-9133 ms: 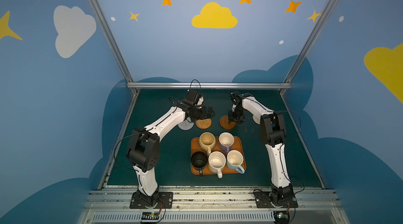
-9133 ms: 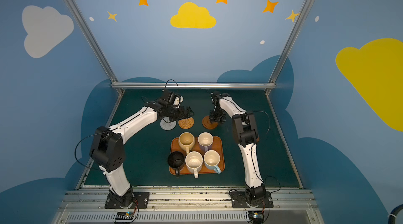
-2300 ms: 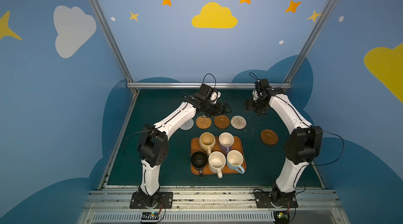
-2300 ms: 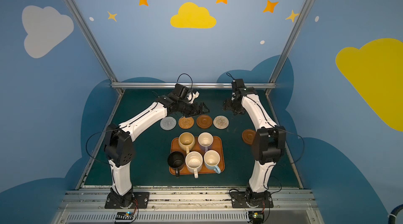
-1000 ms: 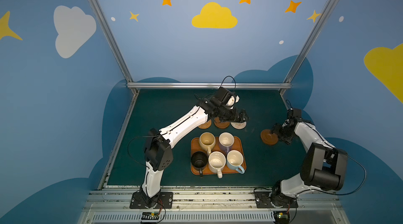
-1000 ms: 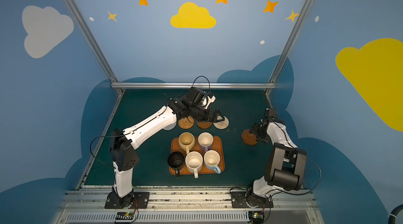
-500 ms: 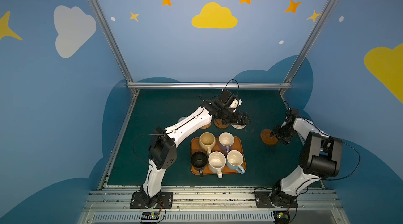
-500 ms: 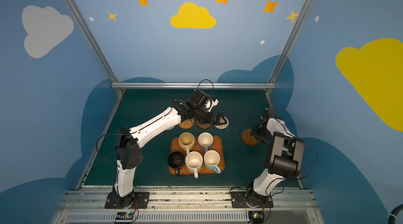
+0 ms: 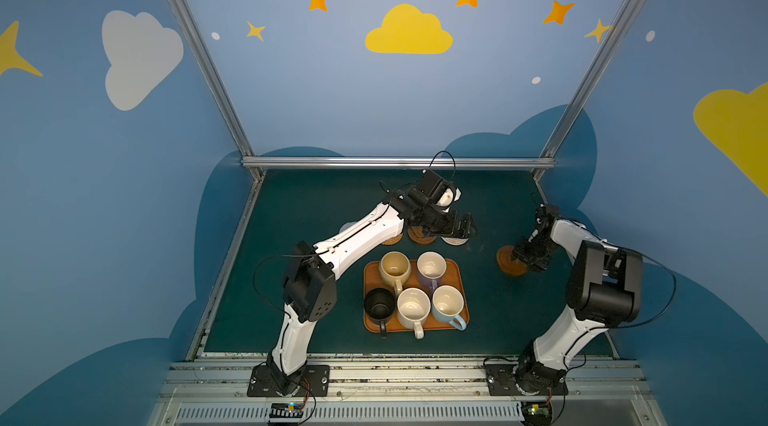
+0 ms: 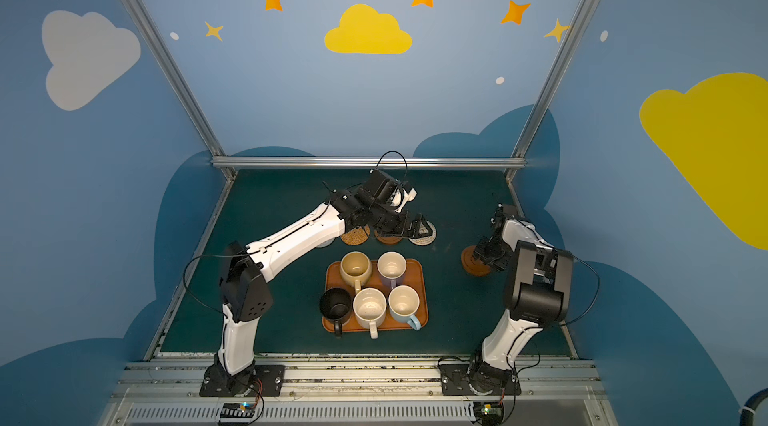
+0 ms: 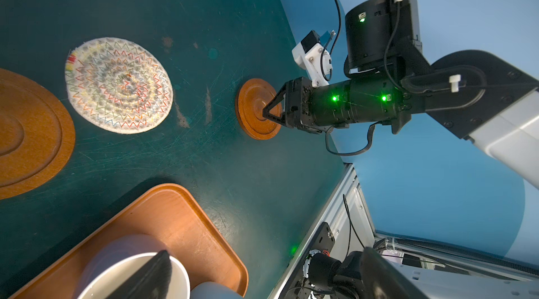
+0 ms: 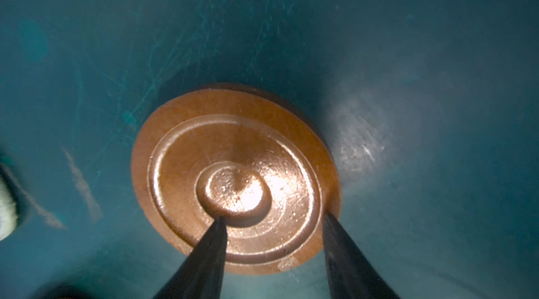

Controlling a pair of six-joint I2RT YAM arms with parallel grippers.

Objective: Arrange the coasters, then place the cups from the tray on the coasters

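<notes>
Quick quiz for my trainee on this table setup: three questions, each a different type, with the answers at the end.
1. How many cups stand on the tray?
2. True or false: the right gripper is reaching into a cup.
3. In both top views, which cup is at the tray's near left corner? A lavender, B black, C light blue.

Key
1. Five.
2. False: its fingers are down at the lone brown wooden coaster, off to the right of the tray.
3. B, the black cup.
</notes>
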